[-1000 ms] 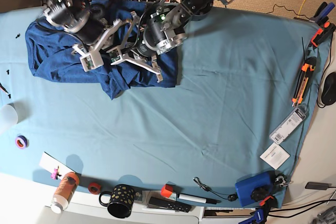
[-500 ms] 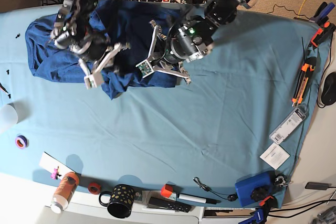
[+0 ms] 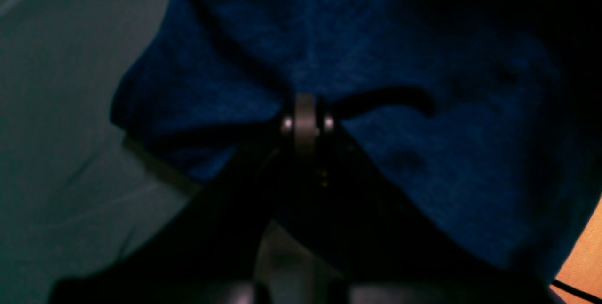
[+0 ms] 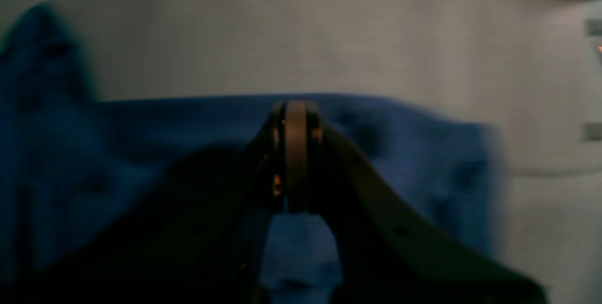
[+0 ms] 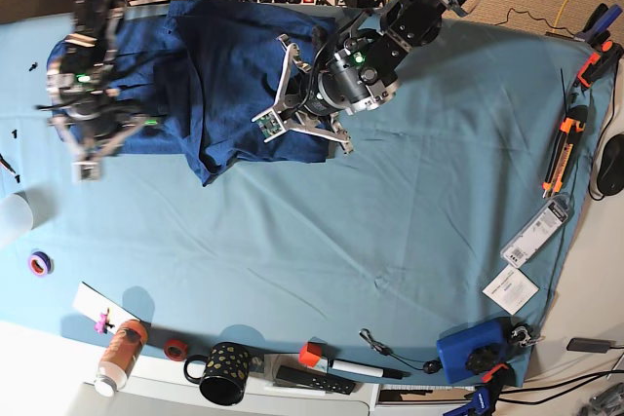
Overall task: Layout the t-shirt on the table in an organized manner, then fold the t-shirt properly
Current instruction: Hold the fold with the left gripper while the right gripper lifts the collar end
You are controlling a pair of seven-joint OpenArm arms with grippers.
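Surface: the table [image 5: 390, 231], wide, covered in light teal cloth with faint creases; mostly bare across the middle and right.
Clutter: small items along the near edge, among them a spotted black mug [image 5: 222, 373], a bottle with an orange label [image 5: 121, 356] and a blue box [image 5: 471, 350]; tools at the right edge.
Garment: the t-shirt [image 5: 234, 75], dark navy, bunched in overlapping folds at the far left of the table, not yet spread flat.
Handling (judgement): soft, light, limp; it will drape and drag rather than hold shape, and layers may lift together. Best taken by pinching a single hem edge or shoulder corner, one per arm, then pulled apart.
Left gripper [image 3: 305, 120]: jaws together; in its wrist view the navy fabric lies below the tips, so it is empty above the t-shirt, at the garment's right side.
Right gripper [image 4: 295, 153]: jaws together; shirt fabric lies right behind the tips, but blur hides whether any is pinched. This arm sits at the garment's left end.
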